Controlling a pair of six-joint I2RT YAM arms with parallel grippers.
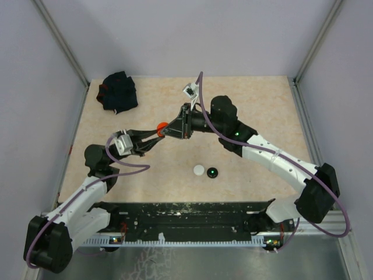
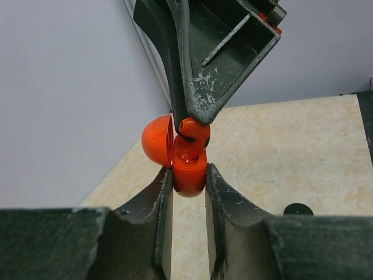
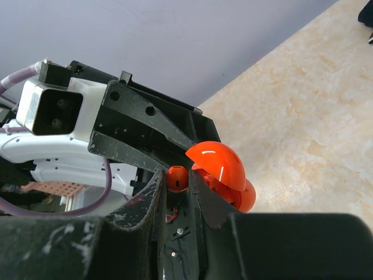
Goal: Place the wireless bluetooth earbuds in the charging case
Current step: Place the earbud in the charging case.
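Tools meet in the air over mid table (image 1: pixel 262 116), top view: left tool (image 1: pixel 156 133) and right tool (image 1: pixel 169 130) tip to tip, with the red charging case (image 1: pixel 162 125) between them. A white disc (image 1: pixel 199 170) and black disc (image 1: pixel 212 172) lie nearer, and a black fabric bundle (image 1: pixel 118 92) lies far left.

Left wrist: the left tool pinches the case base, its lid swung open to the left. A red earbud (image 2: pixel 195 129) sits at the case mouth, touching it.

Right wrist: the right tool is pinched on the earbud, with the case just right of it.
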